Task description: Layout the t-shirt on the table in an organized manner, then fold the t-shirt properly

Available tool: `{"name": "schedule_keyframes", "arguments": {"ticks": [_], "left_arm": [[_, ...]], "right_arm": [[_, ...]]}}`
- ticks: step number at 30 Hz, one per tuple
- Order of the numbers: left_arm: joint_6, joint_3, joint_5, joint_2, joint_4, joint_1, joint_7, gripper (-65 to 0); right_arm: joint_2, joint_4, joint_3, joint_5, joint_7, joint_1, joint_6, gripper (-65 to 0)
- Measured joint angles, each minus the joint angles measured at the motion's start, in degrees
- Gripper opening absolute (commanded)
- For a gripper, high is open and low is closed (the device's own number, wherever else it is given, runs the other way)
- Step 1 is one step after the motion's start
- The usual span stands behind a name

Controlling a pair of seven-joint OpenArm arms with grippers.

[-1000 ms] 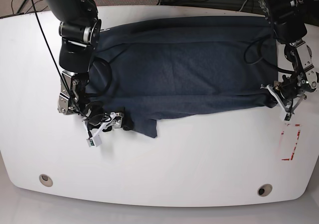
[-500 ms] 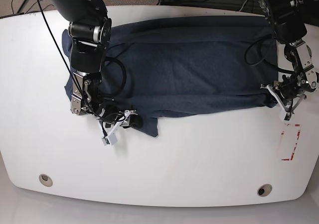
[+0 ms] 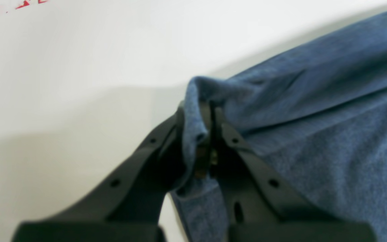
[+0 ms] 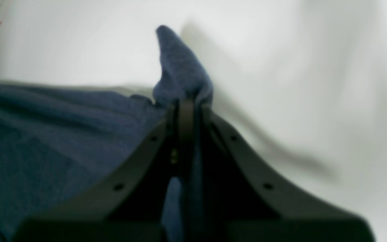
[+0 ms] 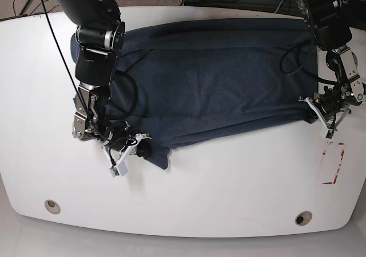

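In the base view, the large white glossy table (image 5: 229,188) with curved edges filled most of the frame, and the dark blue knit t-shirt (image 5: 211,80) lay spread across its upper middle, reaching from the upper left to the right side. A loose flap of the cloth hung down toward the lower left of the garment. The right gripper (image 5: 139,147) sat at that lower-left flap, its black fingers pressed onto the fabric. The left gripper (image 5: 318,109) sat at the right edge of the frame, at the shirt's lower right corner, closed on the cloth there. A small red-outlined rectangle mark (image 5: 333,163) lay just below it, and two round grommet holes (image 5: 52,205) sat near the bottom edge (one at each side).

In the left wrist view, the left gripper (image 3: 207,111) stood at the centre, its black fingers (image 3: 233,141) pinching a rolled edge of the t-shirt (image 3: 331,127), which filled the right half. The white table (image 3: 79,67) took up the left half.

In the right wrist view (rather blurred), the right gripper (image 4: 186,107) had its fingers (image 4: 220,141) pressed together on a fold of the t-shirt (image 4: 62,134); a peak of cloth rose just above the tips, with the table (image 4: 297,84) to the right.
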Motion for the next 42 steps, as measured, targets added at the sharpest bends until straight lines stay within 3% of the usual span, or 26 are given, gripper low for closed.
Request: {"name": "schedule_keyframes", "arguments": {"ticks": [18,23,30,42], "left_arm": [[-0.39,0.26,-0.79,0.33,0.0,-0.2,-0.68,-65.0],[-0.39,0.24,-0.74,0.33,0.0,-0.26,-0.66,-65.0],[-0.33,0.24,-0.26,0.13,0.81,-1.14,-0.42,-65.0],[-0.35,1.92,-0.5,0.11,12.61,0.07,1.81,-65.0]], "right_arm": [[0.09,20.28,-0.28,0.28,-11.1,-3.82,0.5,-65.0],[1.07,25.92,-5.31,0.11,-14.38,-4.48,0.42,-65.0],[1.73,35.91,-8.55,1.16,-16.13,-7.76,0.57,-65.0],[2.86,47.21,-8.76,0.87,-17.94,-16.92,0.42,-65.0]]}}
